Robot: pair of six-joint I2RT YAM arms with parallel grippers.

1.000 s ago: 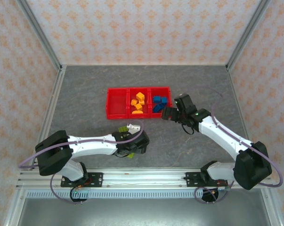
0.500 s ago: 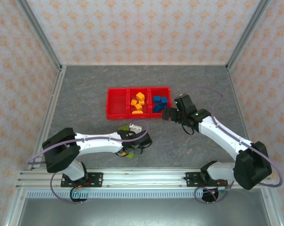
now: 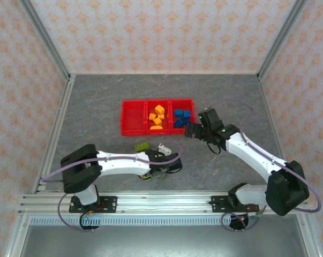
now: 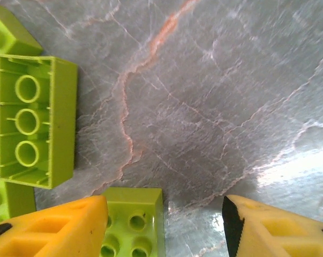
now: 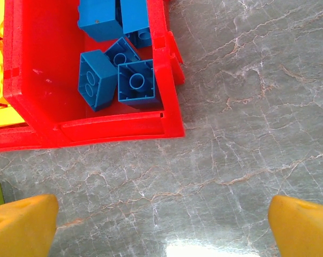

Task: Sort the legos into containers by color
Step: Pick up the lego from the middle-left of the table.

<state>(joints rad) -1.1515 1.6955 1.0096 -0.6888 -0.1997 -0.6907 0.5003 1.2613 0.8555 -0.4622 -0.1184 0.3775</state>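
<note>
Top external view: we judge the sort abt two-thirds done. The tray [image 3: 122,119] sits mid-tabletop [image 3: 91,101], slightly twd the far edge. Its middle compartment [image 3: 166,126] holds the orange legos [image 3: 157,116], its right compartment [image 5: 38,48] the blue legos [image 5: 118,80]; the left compartment [image 3: 134,119] has no brick in it. So the green ones are what's left.

One green lego [image 3: 142,146] lies on the tabletop btwn the tray and the near edge. Left wrist view shows more: an upturned green brick [image 4: 35,120] w/ its hollow side up, others cut off at the picture's left side, and a small green brick [image 4: 132,217] right against one yellow finger [image 4: 54,227]. The left jaws are apart, low over the tabletop, nothing clamped; the small green brick is only partly btwn them. The right jaws are wide apart too, w/ nothing in them, hovering by the tray's near right corner over bare tabletop.

Vs 1 s ago: the left arm [image 3: 118,162] has turned its wrist twd the right w/ its fingers nearly in place, so the green lego near the tray stands clearer of it now. The right arm [image 3: 247,150] has barely shifted. Tray contents look the same.
</note>
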